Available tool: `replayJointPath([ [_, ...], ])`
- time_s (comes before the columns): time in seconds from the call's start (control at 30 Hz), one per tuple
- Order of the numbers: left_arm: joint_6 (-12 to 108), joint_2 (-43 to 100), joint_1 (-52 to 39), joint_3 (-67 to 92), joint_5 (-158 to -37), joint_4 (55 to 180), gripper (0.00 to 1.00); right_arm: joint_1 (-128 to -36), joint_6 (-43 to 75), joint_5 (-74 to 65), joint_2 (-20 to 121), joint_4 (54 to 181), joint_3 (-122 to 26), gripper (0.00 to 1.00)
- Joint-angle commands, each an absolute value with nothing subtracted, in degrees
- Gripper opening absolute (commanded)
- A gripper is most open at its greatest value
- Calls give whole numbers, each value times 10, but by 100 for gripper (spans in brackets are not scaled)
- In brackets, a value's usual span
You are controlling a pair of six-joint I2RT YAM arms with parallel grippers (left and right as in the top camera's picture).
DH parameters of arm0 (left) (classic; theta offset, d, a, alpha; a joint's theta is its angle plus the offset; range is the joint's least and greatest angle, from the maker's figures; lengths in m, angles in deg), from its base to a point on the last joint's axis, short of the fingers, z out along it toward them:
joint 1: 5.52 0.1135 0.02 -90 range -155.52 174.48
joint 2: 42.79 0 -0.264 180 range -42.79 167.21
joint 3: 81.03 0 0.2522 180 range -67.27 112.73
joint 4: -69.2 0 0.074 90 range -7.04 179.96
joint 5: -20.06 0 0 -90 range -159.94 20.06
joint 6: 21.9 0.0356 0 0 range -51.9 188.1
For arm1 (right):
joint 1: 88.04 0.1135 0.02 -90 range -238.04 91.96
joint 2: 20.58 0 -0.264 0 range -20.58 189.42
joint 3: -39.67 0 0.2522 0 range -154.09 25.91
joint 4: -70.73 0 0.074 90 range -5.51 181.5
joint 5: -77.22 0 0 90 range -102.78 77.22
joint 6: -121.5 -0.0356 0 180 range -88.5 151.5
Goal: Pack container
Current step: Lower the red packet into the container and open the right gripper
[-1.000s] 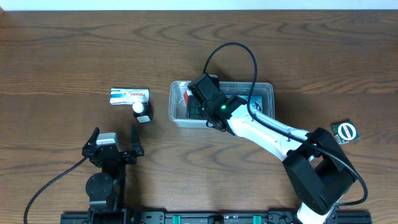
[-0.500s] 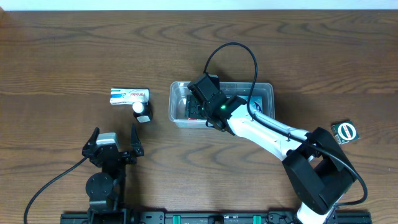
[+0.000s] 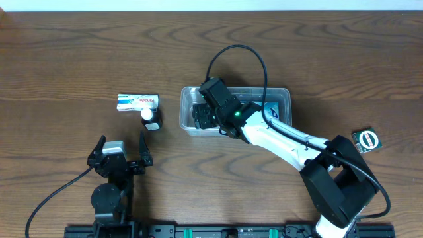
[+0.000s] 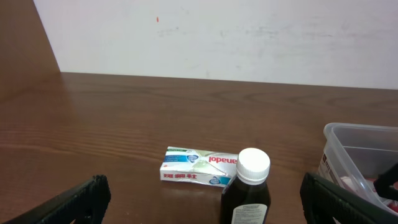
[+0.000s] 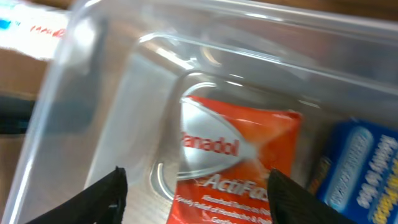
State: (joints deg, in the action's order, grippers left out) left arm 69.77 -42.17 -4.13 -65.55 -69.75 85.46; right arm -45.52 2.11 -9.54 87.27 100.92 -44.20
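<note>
The clear plastic container stands at the table's middle. My right gripper is inside its left end, open, with nothing between the fingers. A red Panadol ActiFast box lies flat on the container floor right under the open jaws. A blue box lies beside it. A dark bottle with a white cap and a white Panadol box stand left of the container. My left gripper is open and empty, just short of the bottle.
A small green-and-white packet lies at the far right. In the left wrist view, the white box lies behind the bottle and the container's corner shows at the right. A pale wall stands behind the table.
My right gripper has shifted left inside the container and now covers the red box in the overhead view. The left arm has not moved.
</note>
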Motion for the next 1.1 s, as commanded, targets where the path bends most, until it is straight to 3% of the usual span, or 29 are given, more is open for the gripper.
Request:
replayJointPath([
  [0.0, 697, -426, -43, -670, -694, 870, 98, -452, 116, -43, 866, 1000, -450, 59],
  [0.27, 697, -426, -43, -670, -694, 870, 98, -459, 162, -34, 866, 992, -450, 4],
  [0.3, 697, -426, -43, -670, -694, 870, 98, -459, 168, -34, 866, 992, -450, 1],
  [1.07, 697, -426, -43, -670, -694, 870, 98, -465, 423, -3, 866, 1013, -450, 1],
])
